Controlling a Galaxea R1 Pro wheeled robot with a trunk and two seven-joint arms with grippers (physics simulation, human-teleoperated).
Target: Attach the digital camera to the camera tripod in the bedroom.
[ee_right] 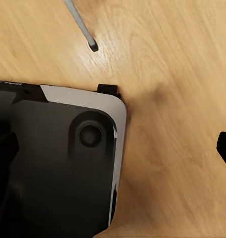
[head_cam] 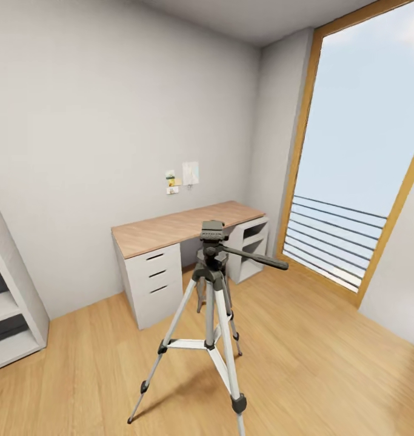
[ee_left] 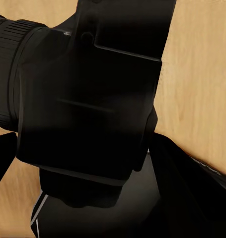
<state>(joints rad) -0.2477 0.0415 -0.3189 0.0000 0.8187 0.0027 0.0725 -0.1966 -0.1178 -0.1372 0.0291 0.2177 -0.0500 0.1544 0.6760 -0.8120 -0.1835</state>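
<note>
Head view puts one camera tripod (head_cam: 210,315) straight ahead on the wood floor (head_cam: 328,363), its empty head plate facing up, pan handle pointing toward the window (head_cam: 358,181), the table (head_cam: 182,227) just behind. One digital camera (ee_left: 88,99) sits close against my left wrist lens, so I judge the left hand grips it, though I cannot tell its opening. Right hand: I cannot tell either. The left arm must carry it forward and up.

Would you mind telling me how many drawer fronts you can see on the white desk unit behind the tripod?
3, stacked on the desk's left pedestal: top drawer, middle drawer and bottom drawer. The camera tripod stands in front, so it may hide more.
</note>
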